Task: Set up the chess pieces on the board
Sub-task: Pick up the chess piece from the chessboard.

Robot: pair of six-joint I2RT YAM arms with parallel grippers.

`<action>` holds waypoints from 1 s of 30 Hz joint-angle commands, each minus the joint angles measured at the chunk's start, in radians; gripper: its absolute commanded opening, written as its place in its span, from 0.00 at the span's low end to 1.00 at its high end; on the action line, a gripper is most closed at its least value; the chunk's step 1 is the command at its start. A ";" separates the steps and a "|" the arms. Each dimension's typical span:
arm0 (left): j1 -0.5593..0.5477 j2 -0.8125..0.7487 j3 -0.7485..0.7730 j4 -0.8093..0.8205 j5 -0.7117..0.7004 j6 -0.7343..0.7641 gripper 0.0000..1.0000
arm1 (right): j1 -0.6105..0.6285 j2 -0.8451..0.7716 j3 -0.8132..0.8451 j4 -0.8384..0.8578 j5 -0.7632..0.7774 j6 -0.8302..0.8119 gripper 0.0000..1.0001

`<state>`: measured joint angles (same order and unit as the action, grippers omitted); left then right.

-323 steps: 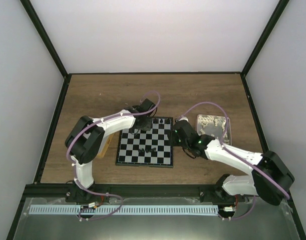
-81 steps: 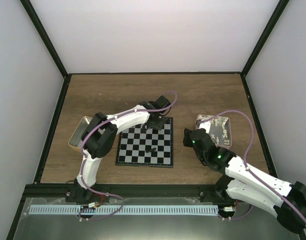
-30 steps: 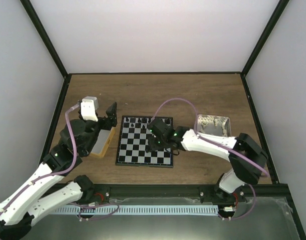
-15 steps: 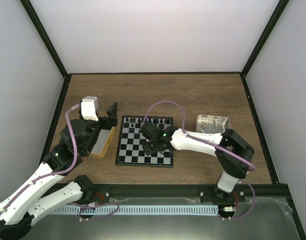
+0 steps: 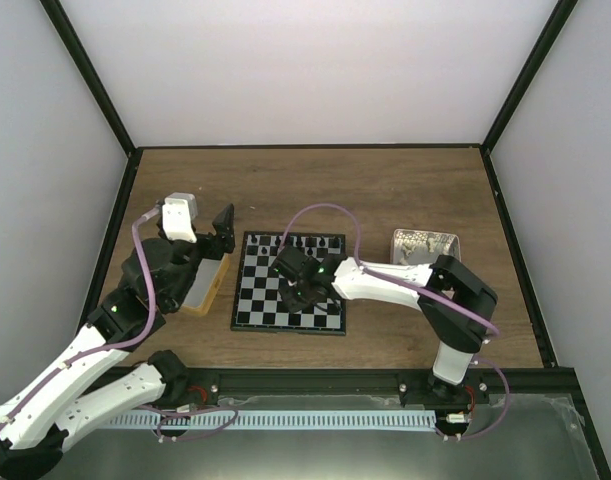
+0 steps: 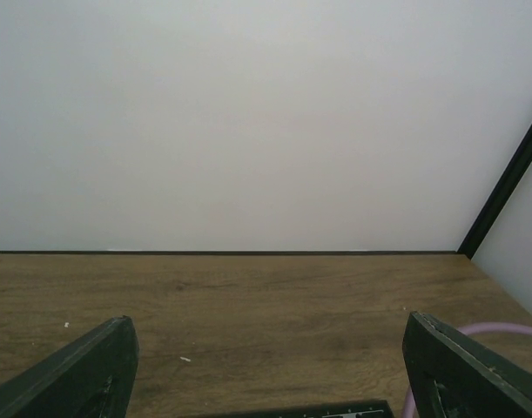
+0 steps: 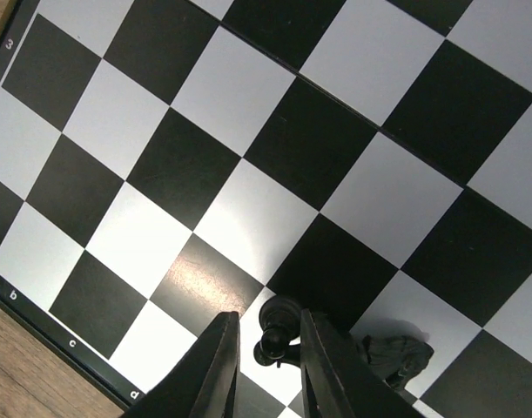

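Now the right claw [image 7: 267,319] has slid leftward across the board [image 5: 260,300] and come down among the near squares. Its jaws, wider a second ago, are drawn in narrow on either side of one small upright black piece [image 7: 279,324]. It stands on a white square close to the board's lettered edge, and I cannot tell whether the pads are actually pinching it or only flanking it. Just beside it a second piece [image 7: 396,353] lies toppled on its side. The other chess pieces [image 5: 295,241] stand in a row along the far edge of the board. The left claw [image 6: 266,374] is wide apart and holds nothing. It was over that far row a few seconds back and has since pulled away to the left, above the yellow tray [image 5: 207,292], facing the bare counter [image 5: 315,190] and the back wall. By the look of it the right arm has taken over — the strays in the middle are next to go to their squares.
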<state>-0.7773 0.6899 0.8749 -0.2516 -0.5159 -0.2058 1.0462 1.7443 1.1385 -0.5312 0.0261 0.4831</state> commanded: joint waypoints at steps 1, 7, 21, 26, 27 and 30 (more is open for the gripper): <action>0.003 -0.003 -0.008 0.020 -0.012 -0.003 0.85 | 0.014 0.019 0.043 -0.003 0.012 -0.006 0.20; 0.004 0.000 -0.007 0.020 -0.010 -0.001 0.85 | 0.014 0.030 0.043 0.005 0.014 -0.003 0.13; 0.004 0.005 -0.002 0.012 -0.005 -0.003 0.85 | 0.003 -0.040 0.049 0.093 0.204 0.084 0.08; 0.003 0.004 0.000 0.010 0.003 -0.006 0.85 | -0.055 -0.090 0.002 0.090 0.222 0.106 0.08; 0.004 0.004 0.002 0.008 0.006 -0.006 0.85 | -0.066 -0.102 -0.010 0.094 0.222 0.106 0.08; 0.003 0.005 0.013 -0.006 0.006 -0.007 0.85 | -0.103 -0.135 -0.043 0.098 0.222 0.107 0.08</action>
<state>-0.7773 0.6983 0.8749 -0.2562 -0.5133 -0.2066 0.9882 1.6691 1.1248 -0.4507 0.2089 0.5686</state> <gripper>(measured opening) 0.853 0.082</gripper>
